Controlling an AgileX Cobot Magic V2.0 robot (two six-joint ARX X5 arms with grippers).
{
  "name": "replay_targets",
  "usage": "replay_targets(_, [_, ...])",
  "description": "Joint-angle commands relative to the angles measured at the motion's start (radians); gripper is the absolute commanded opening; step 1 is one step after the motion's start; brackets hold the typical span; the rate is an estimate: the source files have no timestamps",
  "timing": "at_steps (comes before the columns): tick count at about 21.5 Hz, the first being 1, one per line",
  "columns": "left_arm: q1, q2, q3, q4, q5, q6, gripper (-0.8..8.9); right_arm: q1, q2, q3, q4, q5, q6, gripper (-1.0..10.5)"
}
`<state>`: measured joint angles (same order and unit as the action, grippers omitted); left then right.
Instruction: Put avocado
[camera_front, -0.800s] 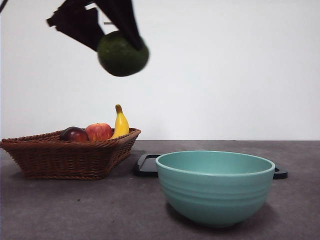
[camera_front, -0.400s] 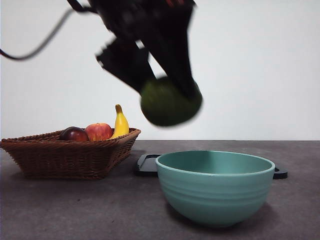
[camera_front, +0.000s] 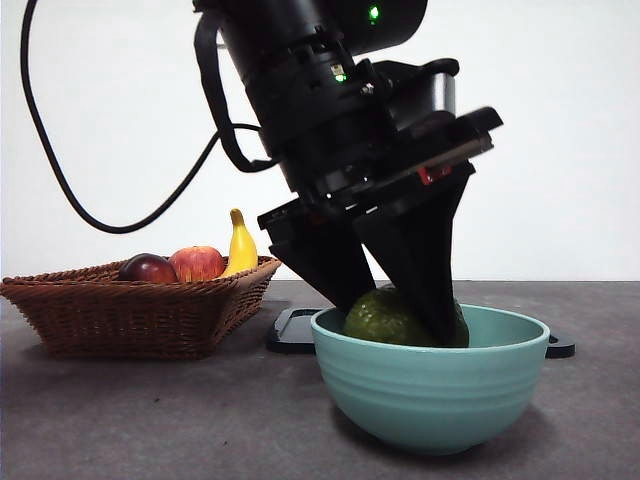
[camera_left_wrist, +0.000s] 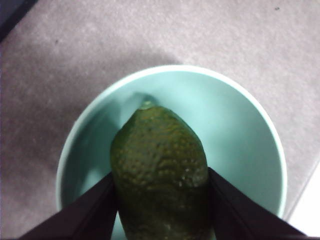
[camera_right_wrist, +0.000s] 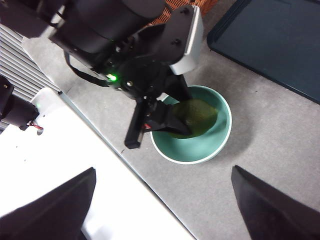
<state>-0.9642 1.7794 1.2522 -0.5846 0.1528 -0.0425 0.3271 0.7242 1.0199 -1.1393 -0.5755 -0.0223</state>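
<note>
Left hand (camera_front: 395, 300) clamped on avocado (camera_left_wrist: 159, 170), lowered inside teal bowl (camera_front: 430, 385) on tabletop (camera_front: 150, 420); right hand (camera_right_wrist: 162, 205) spread wide, raised well apart above.

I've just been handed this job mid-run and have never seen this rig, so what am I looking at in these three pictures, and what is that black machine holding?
It is a robot with two arms at a table, each ending in a gripper of two black jaws. The front view looks level across the table. The other two come from cameras on the wrists, looking down past each gripper's own jaws.

The left gripper holds the avocado, a dark green fruit, clamped between its jaws inside the teal bowl. Whether the avocado touches the bottom cannot be seen.

The right gripper waits high above, open and holding nothing; its camera looks down on the left arm and the bowl.

Beside the bowl stands a wicker basket with a dark red-purple fruit, a red apple and a banana. A dark tray lies behind the bowl.
</note>
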Motion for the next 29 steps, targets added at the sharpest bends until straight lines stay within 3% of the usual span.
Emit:
replay_targets(1, [-0.013, 0.036, 0.018, 0.025, -0.003, 0.009, 1.77, 0.005, 0.007, 0.019, 0.01, 0.0, -0.004, 4.3])
replay_targets(6, [-0.013, 0.054, 0.018, 0.035, -0.003, 0.009, 1.91, 0.005, 0.006, 0.019, 0.01, 0.0, -0.004, 4.3])
replay_targets(9, [-0.013, 0.054, 0.018, 0.034, -0.003, 0.008, 2.9, 0.005, 0.006, 0.019, 0.01, 0.0, -0.004, 4.3])
replay_targets(15, [-0.014, 0.054, 0.018, 0.027, -0.003, 0.003, 2.92, 0.005, 0.006, 0.019, 0.01, 0.0, -0.004, 4.3])
replay_targets(18, [-0.016, 0.054, 0.019, 0.024, -0.003, -0.004, 3.83, 0.005, 0.006, 0.019, 0.01, 0.0, -0.004, 4.3])
replay_targets(29, [-0.018, 0.016, 0.174, -0.109, -0.003, -0.015, 3.73, 0.005, 0.006, 0.019, 0.01, 0.0, -0.005, 4.3])
